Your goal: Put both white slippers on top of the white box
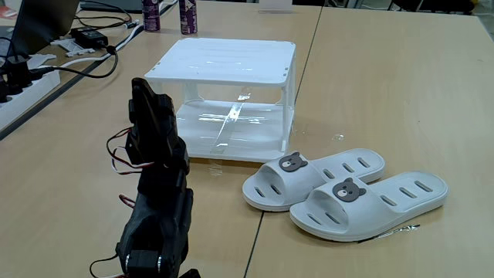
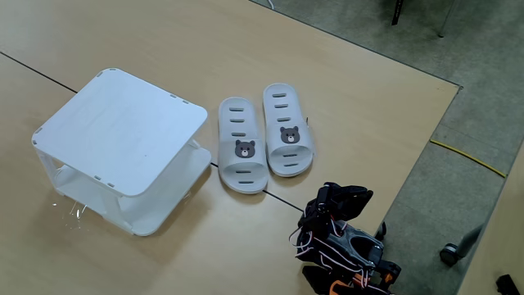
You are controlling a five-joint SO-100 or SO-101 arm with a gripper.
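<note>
— Where are the bear slides right now?

— Both white slippers sit on the wooden table (image 1: pixel 386 69), side by side with a narrow gap between them. In a fixed view the nearer slipper (image 1: pixel 370 205) lies at the right front and the other slipper (image 1: pixel 312 177) is just behind it, nearer the rack. In a fixed view from above they show as a pair, one slipper (image 2: pixel 240 156) just beside the rack, the second (image 2: pixel 286 131) to its right.

— And the white box?

— The white box (image 1: pixel 224 62) stands to the left of the slippers and a little farther back, its solid top bare; from above (image 2: pixel 123 127) it is left of the pair.

— The arm?

— The black arm (image 1: pixel 158 193) is folded up at the near left, well apart from the slippers. From above the arm (image 2: pixel 344 238) sits at the table's near edge. The gripper is tucked into the dark bulk, its fingers together.

— Anything else?

— Cables and a power strip (image 1: pixel 23 85) at the far left.
</note>
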